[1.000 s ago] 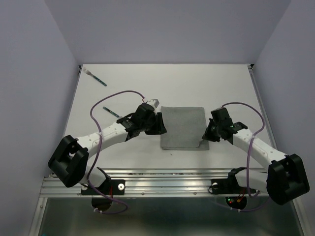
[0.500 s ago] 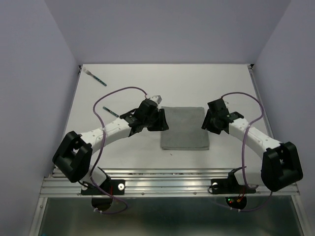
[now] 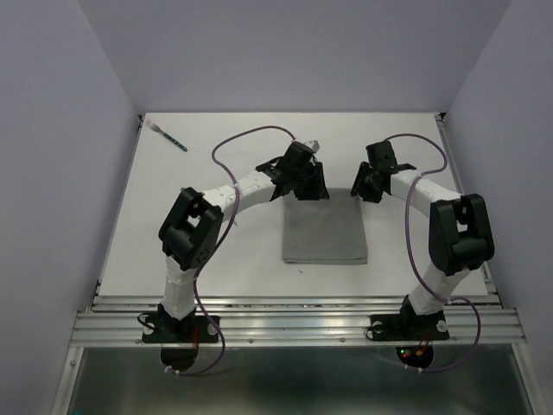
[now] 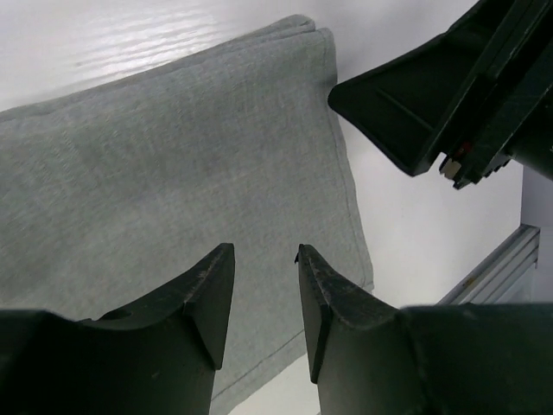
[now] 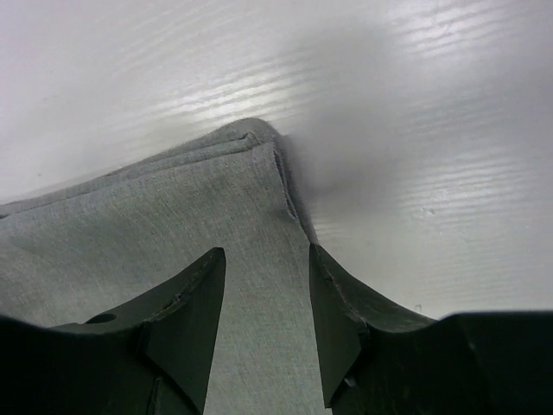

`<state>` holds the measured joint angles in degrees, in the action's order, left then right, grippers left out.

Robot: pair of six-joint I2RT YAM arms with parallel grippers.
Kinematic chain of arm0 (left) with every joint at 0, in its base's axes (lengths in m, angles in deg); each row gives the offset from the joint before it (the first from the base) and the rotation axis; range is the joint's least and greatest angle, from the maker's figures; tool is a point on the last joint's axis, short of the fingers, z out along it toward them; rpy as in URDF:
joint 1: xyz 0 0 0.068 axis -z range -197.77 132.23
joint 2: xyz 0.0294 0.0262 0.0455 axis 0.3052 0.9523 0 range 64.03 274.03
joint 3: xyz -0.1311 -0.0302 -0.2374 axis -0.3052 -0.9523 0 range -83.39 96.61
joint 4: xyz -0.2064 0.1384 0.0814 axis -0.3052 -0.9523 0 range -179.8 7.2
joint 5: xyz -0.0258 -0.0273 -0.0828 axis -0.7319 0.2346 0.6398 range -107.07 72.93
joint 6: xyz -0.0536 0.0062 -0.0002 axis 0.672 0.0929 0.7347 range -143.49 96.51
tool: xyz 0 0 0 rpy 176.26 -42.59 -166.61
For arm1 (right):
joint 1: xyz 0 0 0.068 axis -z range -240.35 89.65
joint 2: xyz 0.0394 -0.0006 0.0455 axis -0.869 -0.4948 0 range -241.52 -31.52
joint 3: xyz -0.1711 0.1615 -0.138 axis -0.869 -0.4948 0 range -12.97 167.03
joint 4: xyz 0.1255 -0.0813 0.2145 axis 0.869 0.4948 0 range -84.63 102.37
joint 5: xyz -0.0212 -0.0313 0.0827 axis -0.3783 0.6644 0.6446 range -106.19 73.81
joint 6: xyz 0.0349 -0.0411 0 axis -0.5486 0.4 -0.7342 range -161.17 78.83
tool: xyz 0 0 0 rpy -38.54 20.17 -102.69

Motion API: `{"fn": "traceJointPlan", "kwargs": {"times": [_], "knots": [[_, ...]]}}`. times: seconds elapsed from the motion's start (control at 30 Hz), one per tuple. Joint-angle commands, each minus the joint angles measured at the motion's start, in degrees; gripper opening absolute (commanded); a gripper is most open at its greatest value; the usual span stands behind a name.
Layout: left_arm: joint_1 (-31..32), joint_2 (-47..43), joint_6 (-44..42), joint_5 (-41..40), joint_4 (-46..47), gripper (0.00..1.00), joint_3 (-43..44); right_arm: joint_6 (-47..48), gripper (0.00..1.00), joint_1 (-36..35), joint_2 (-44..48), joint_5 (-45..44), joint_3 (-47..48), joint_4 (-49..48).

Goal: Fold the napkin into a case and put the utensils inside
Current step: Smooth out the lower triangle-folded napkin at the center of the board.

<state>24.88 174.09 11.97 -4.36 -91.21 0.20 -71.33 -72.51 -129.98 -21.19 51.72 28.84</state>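
The left jaws and right jaws hang part-open and empty above the middle and the right corner of the far edge of the folded napkin lying flat mid-tabletop, apparently set to pinch them for another fold, while one teal-handled utensil waits far left of the napkin.

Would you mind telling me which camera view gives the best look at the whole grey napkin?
The top external view: the napkin lies flat there with nearly its whole outline visible. The left wrist view crops it to one part, and the right wrist view shows only one corner with layered edges.
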Motion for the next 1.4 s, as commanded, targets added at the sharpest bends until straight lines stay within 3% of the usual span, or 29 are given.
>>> {"fn": "traceJointPlan", "kwargs": {"times": [0.0, 0.17, 0.43, 0.9, 1.2, 1.37], "knots": [[0.0, 4.8, 2.2, 5.4, 1.8, 0.45, 7.1, 2.1, 0.49, 0.2, -1.0, 4.3, 4.2, -2.9], [-0.1, 11.3, 5.2, 7.1, 3.6, 0.41, 13.5, 2.4, 0.41, 0.2, -2.1, 4.6, 5.9, -3.1], [-0.7, 18.7, 7.4, 5.8, 3.3, 0.37, 19.2, 2.6, 0.4, 0.7, -4.7, 6.4, 7.2, -3.1], [-1.8, 25.8, 5.7, 3.8, 0.3, 0.36, 23.4, 2.8, 0.59, 3.5, -1.4, 6.0, 3.1, -3.0], [-1.8, 17.7, 1.4, -0.5, -2.8, 0.4, 19.3, 2.9, 0.59, 4.0, -1.0, 5.9, 0.0, -3.2], [-1.8, 7.8, -0.9, -1.8, -2.0, 0.41, 12.8, 1.7, 0.58, 4.0, 5.0, 5.6, -5.5, -3.5]]}}
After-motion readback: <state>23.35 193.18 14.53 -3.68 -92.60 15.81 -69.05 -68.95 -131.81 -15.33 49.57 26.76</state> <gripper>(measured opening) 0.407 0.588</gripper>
